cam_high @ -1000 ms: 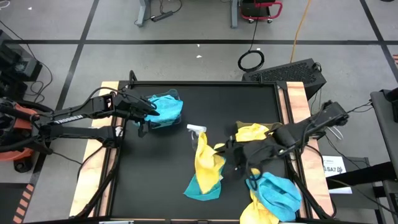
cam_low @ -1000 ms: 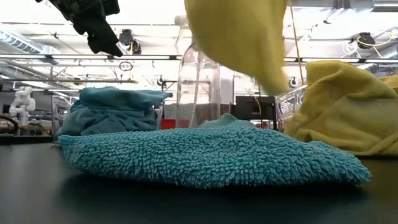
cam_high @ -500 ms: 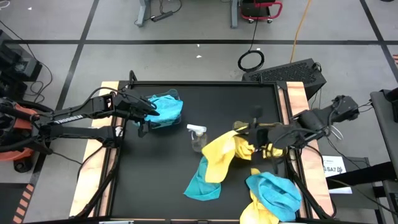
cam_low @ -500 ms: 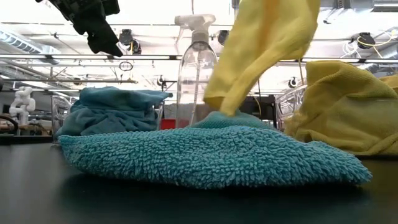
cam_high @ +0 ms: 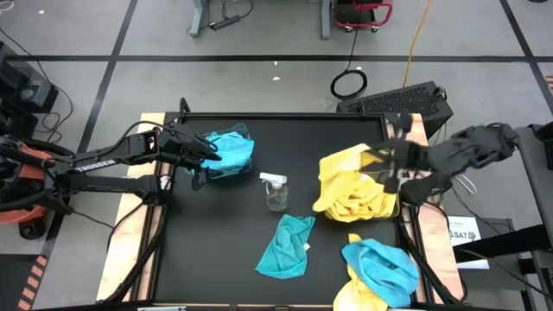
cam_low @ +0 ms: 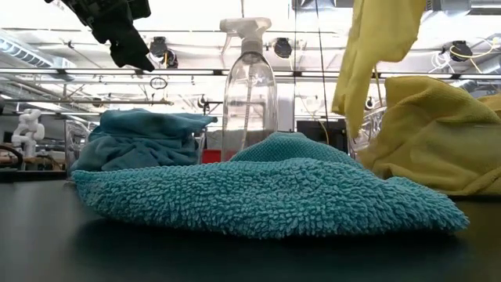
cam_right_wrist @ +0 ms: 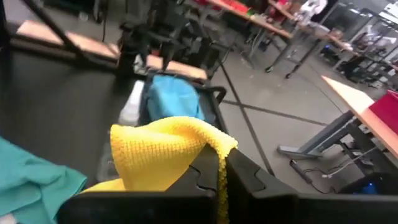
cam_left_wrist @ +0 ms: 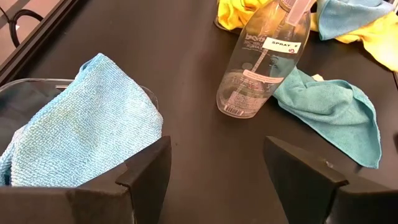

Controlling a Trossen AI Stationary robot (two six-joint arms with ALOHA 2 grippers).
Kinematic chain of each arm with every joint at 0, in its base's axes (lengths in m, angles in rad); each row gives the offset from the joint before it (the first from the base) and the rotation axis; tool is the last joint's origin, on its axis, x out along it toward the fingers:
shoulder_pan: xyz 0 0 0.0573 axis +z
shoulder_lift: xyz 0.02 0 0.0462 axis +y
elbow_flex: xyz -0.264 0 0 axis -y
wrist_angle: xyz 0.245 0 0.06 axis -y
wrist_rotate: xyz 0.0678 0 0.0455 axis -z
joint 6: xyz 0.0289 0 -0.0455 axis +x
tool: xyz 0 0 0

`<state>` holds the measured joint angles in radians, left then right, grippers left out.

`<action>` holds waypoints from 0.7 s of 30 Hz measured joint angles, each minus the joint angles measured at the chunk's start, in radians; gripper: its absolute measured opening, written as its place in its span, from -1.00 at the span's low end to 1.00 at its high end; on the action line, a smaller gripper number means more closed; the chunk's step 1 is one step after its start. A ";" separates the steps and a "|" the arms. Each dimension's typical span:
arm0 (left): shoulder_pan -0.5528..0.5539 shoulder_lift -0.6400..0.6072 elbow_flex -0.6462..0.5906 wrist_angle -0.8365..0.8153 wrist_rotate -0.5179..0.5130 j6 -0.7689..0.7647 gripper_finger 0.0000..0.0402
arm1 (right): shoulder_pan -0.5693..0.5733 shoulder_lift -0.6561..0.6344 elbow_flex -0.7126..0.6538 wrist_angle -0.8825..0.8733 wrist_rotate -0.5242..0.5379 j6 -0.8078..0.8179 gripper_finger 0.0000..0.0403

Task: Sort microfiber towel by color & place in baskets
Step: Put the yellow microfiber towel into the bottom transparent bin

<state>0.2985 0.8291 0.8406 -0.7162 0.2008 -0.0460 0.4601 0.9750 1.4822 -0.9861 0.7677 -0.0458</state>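
My right gripper (cam_high: 393, 162) is near the table's right edge, shut on a yellow towel (cam_high: 341, 177). That towel hangs over a heap of yellow towels (cam_high: 359, 203) that hides the right basket. In the low view the held yellow towel (cam_low: 376, 47) dangles high. A turquoise towel (cam_high: 285, 246) lies flat on the table's middle. My left gripper (cam_high: 212, 149) hovers open at the left basket (cam_high: 244, 134), which holds turquoise towels (cam_high: 229, 151). The left wrist view shows my left gripper (cam_left_wrist: 214, 180) beside those turquoise towels (cam_left_wrist: 81, 130). My right gripper pinches a bunched fold of the yellow towel (cam_right_wrist: 217, 152) between its two fingers (cam_right_wrist: 249, 180). The rest of the cloth hangs slack below it, lifted off the table. Whether its lower end touches the yellow heap, I cannot tell.
A clear spray bottle (cam_high: 275, 190) stands upright mid-table between the baskets. A mixed pile of turquoise and yellow towels (cam_high: 380, 269) lies at the near right corner. Wooden rails (cam_high: 130, 225) run along the table's left and right sides. Bare black table (cam_high: 216, 233) shows near left.
My right gripper has swung from the table's middle toward the right edge and upward, carrying the yellow towel. The yellow towel was dragged off the flat turquoise towel and lifted clear. It now hangs over the yellow heap. The turquoise towel stayed on the table.
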 joint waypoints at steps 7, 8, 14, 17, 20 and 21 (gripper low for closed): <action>0.000 0.000 0.000 0.000 0.000 0.000 0.30 | 0.000 -0.103 0.000 -0.001 -0.029 -0.037 -1.00; 0.000 0.000 0.000 0.000 0.000 0.000 0.30 | 0.000 -0.118 0.000 -0.002 -0.052 -0.047 -1.00; 0.000 0.000 0.000 0.000 0.000 0.000 0.30 | 0.000 -0.205 0.000 -0.019 -0.085 -0.055 -1.00; 0.000 0.000 0.000 0.000 0.000 0.000 0.30 | 0.000 -0.241 0.000 -0.045 -0.102 -0.049 -1.00; 0.000 0.000 0.000 0.000 0.000 0.000 0.30 | 0.000 -0.272 0.000 -0.072 -0.192 -0.017 -1.00; 0.000 0.000 0.000 0.000 0.000 0.000 0.30 | 0.000 -0.279 0.000 -0.081 -0.214 -0.002 -1.00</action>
<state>0.2988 0.8291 0.8406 -0.7162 0.2008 -0.0460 0.4599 0.6959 1.4826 -1.0670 0.5534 -0.0482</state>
